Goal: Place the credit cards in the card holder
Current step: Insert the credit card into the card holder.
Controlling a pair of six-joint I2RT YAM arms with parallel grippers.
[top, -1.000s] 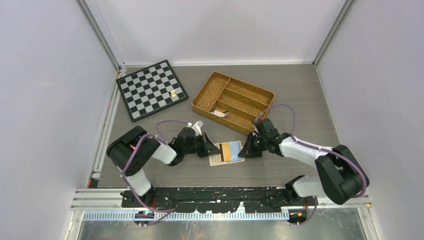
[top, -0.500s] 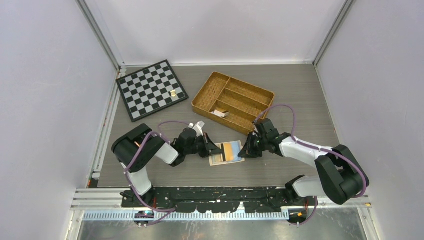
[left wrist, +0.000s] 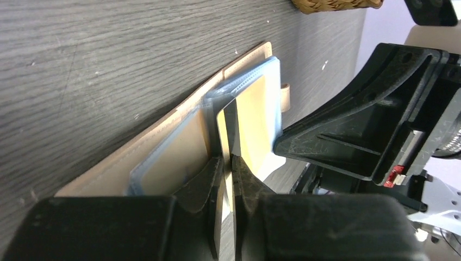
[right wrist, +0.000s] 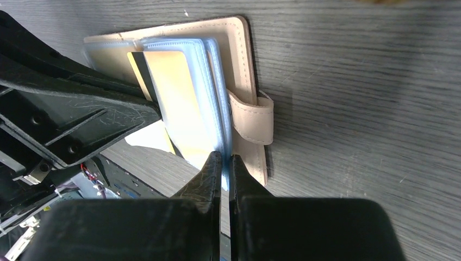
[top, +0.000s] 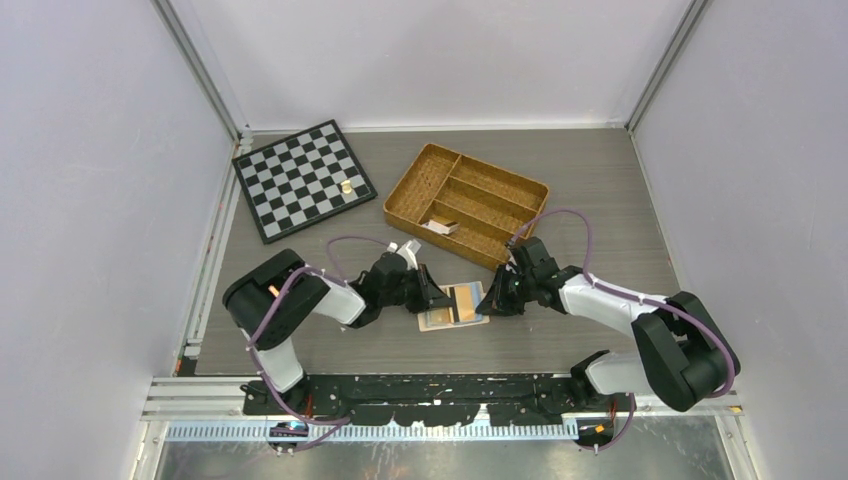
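The peach-beige card holder (top: 435,322) lies open on the table between both arms, its snap tab (right wrist: 253,122) pointing right. My left gripper (top: 437,298) is shut on an orange-tan credit card (left wrist: 253,125) with a black stripe. The card lies nearly flat with its far end among the holder's clear sleeves (left wrist: 163,147). My right gripper (top: 490,303) is shut on the bluish edge of a clear sleeve (right wrist: 215,81) at the holder's right side. In the right wrist view the card (right wrist: 179,103) lies against the sleeves beside my left gripper's black body. I see no blue-teal card.
A woven wicker divided tray (top: 405,178) stands behind the holder, with a small packet (top: 440,226) in one compartment. A chessboard (top: 303,180) carrying a small gold piece (top: 346,186) lies at the back left. White walls close the table on three sides.
My left gripper has moved right with the card, which now covers more of the holder's sleeves. The right gripper has stayed at the sleeve edge.
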